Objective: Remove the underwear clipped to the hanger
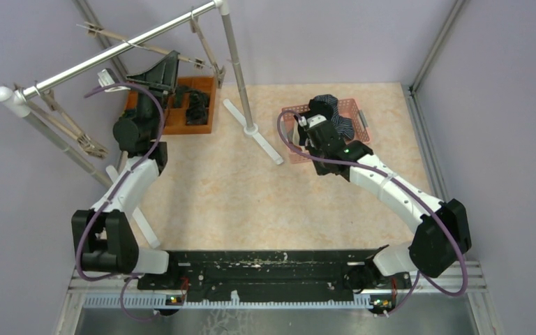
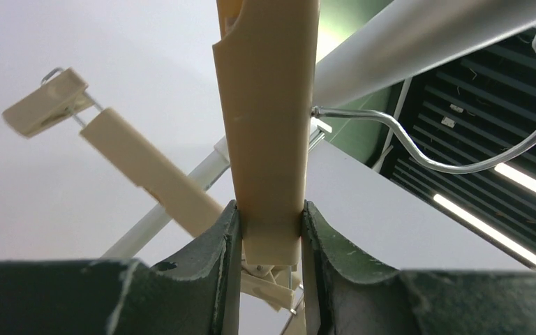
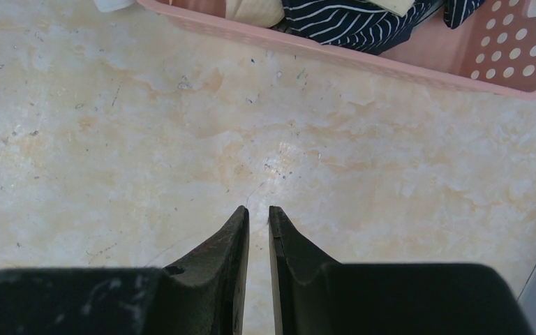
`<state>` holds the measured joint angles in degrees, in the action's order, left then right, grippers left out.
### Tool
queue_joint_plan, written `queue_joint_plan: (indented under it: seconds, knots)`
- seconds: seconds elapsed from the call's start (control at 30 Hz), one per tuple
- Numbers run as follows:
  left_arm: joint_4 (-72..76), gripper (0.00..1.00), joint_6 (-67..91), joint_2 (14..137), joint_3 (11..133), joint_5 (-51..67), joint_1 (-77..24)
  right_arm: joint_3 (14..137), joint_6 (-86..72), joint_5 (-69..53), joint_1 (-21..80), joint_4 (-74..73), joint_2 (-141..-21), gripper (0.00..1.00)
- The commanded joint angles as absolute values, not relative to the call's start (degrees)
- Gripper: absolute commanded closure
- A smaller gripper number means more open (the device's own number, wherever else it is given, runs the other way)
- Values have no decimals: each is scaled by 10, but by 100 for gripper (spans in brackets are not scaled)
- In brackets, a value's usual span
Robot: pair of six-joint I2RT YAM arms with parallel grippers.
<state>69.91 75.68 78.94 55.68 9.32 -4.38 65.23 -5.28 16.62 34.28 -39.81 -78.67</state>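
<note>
My left gripper (image 1: 162, 72) is raised under the metal rail (image 1: 122, 49). In the left wrist view it (image 2: 269, 207) is shut on a beige hanger arm (image 2: 269, 125). A beige clip (image 2: 45, 102) on another arm hangs open-ended and holds nothing. No underwear shows on the hanger. Navy-striped underwear (image 3: 349, 21) lies in the pink basket (image 3: 405, 66), also seen from above (image 1: 336, 112). My right gripper (image 1: 310, 137) hovers at the basket's near left edge. In the right wrist view its jaws (image 3: 258, 209) are nearly together and empty, above the bare table.
An orange tray (image 1: 206, 122) with dark rolled socks stands at the back left behind the left arm. The rack's upright pole (image 1: 237, 70) and white foot (image 1: 269, 146) stand mid-table. A wire hook (image 2: 460, 157) hangs from the rail. Lavender-grey walls enclose the table.
</note>
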Motion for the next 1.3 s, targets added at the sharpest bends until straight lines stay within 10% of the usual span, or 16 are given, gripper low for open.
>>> queue_joint_plan:
  seconds: [0.0, 1.1, 1.17, 1.27]
  knots:
    - [687, 100, 752, 783, 611, 88, -34, 652, -52, 178, 347, -375, -776, 83]
    - [754, 100, 925, 806, 504, 105, 1, 660, -46, 164, 355, -373, -804, 83]
    - [706, 71, 887, 792, 514, 133, 1, 660, -45, 162, 358, -374, -807, 83]
    - [653, 54, 835, 769, 523, 161, 1, 661, -46, 162, 362, -373, -814, 83]
